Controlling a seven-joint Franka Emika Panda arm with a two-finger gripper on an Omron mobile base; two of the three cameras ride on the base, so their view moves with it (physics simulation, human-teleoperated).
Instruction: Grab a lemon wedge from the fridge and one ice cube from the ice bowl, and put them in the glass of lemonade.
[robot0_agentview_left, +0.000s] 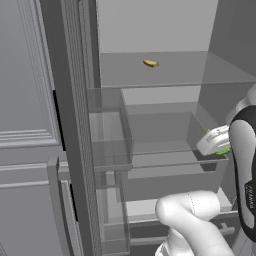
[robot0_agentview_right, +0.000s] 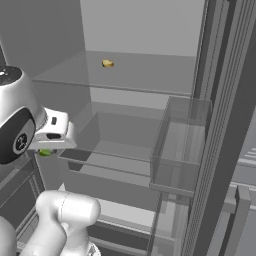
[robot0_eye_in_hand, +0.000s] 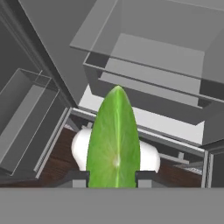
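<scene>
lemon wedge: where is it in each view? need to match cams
Left base view: lemon wedge, a green sliver at the right edge, beside the white hand.
Right base view: green sliver at left, under the hand.
Hand view: large, bottom centre, between the fingertips.
Shared landmark: clear drawer.

Flat, even rendered light; dim grey tones; soft shadows; no glare; slight blur, coarse resolution.

The fridge (robot0_agentview_right: 145, 30) stands open, pale grey inside. A small yellowish-brown bit (robot0_agentview_right: 107, 63) lies on its upper clear shelf (robot0_agentview_right: 150, 75). Below that shelf sits a clear drawer (robot0_agentview_right: 115, 150). Left of the drawer, a green sliver, the lemon wedge (robot0_agentview_right: 45, 152), peeks from under the white hand.
</scene>
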